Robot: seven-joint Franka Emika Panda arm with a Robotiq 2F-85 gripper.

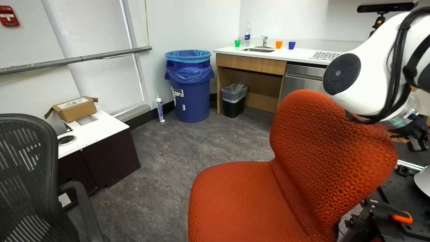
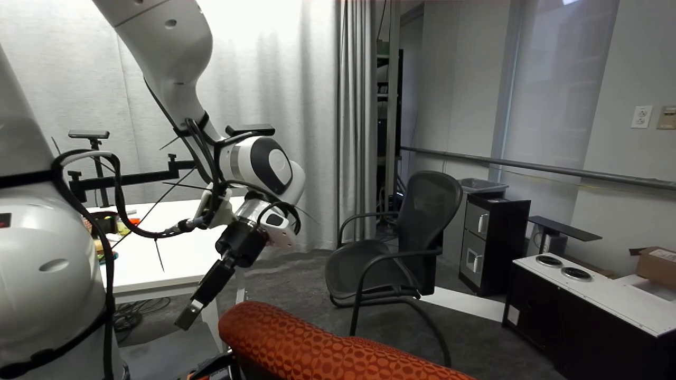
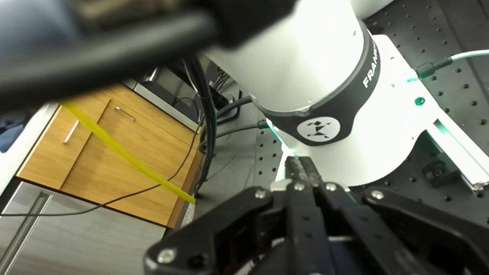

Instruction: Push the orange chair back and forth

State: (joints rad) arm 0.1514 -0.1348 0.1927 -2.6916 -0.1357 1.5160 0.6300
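Note:
The orange chair (image 1: 332, 148) stands close to the robot's mount in an exterior view, its seat (image 1: 242, 198) facing away from the arm. The top of its backrest also shows along the bottom of an exterior view (image 2: 317, 345). My gripper (image 1: 418, 144) is behind the backrest, between it and the robot base, pointing down toward the base. An exterior view (image 2: 188, 316) shows it apart from the backrest. In the wrist view the fingertips (image 3: 303, 168) are together with nothing between them. The chair is out of the wrist view. The white wrist overlaps the backrest; contact cannot be told.
A black mesh chair (image 1: 27, 174) stands across the floor, also in an exterior view (image 2: 430, 211). A low stove-top cabinet (image 1: 114, 158), a blue bin (image 1: 191, 97) and a sink counter (image 1: 252, 64) line the walls. A white table (image 2: 174, 253) and the robot's base (image 3: 344, 160) are close to the arm.

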